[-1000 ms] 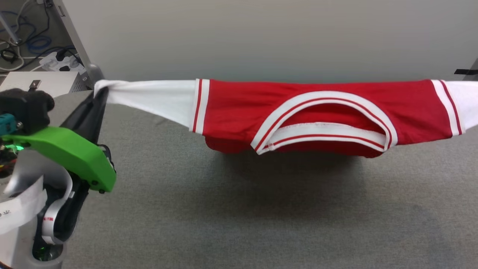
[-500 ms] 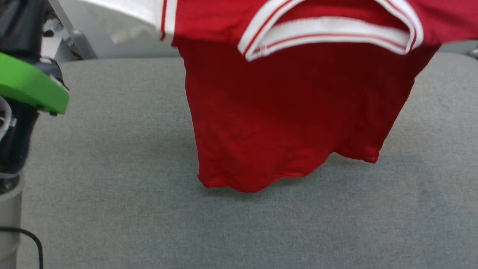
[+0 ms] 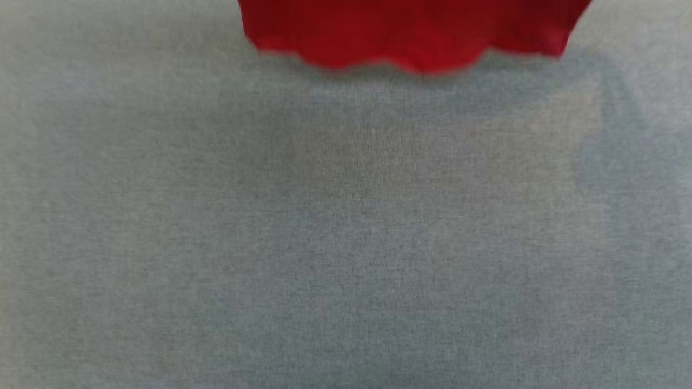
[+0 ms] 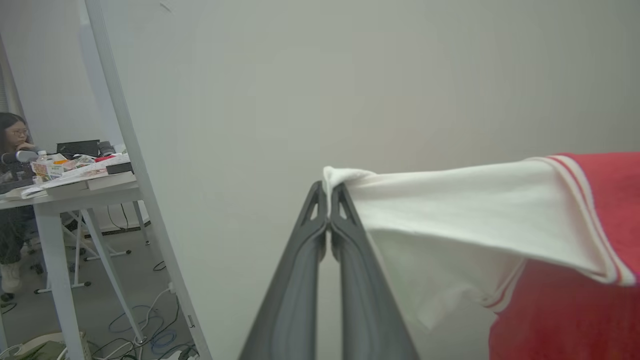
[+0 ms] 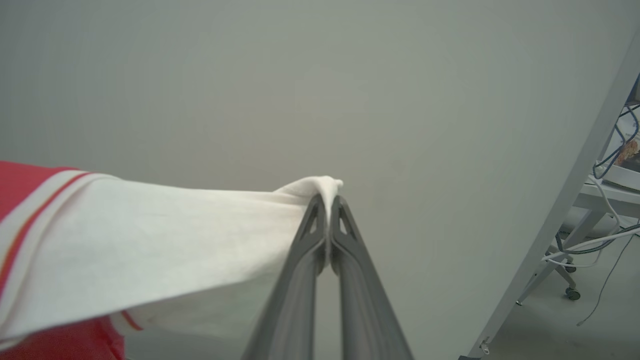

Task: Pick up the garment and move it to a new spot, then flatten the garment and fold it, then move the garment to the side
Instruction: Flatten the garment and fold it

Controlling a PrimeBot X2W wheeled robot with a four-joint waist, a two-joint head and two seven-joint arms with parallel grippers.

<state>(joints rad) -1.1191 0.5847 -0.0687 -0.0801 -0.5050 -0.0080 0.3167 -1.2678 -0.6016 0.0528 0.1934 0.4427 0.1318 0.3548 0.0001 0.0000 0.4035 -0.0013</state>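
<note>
Right, both claws are clamped tight and the garment is up in the air, strung out between them. Left gripper first: its two dark fingers are pressed together, and the very tip of a white sleeve is pinched between their ends. From there the cloth runs off taut to that view's right, past the red-and-white striped trim and into the red body. Over on the other arm, the right gripper does the same job: fingers squeezed together on the bunched tip of the second sleeve, with the fabric stretching away to that view's left toward the red. Now the head camera, and it's a blurry one. The red lower part of the shirt hangs down from the top of the picture, its wavy hem above the grey cloth-covered table, and a soft shadow lies under it. Whether the hem touches that surface, I cannot tell. Behind both claws stands a plain pale wall. Off to the left of the left wrist view there's a slanted white post, then a cluttered desk with a person seated at it, and cables trailing across the floor
</note>
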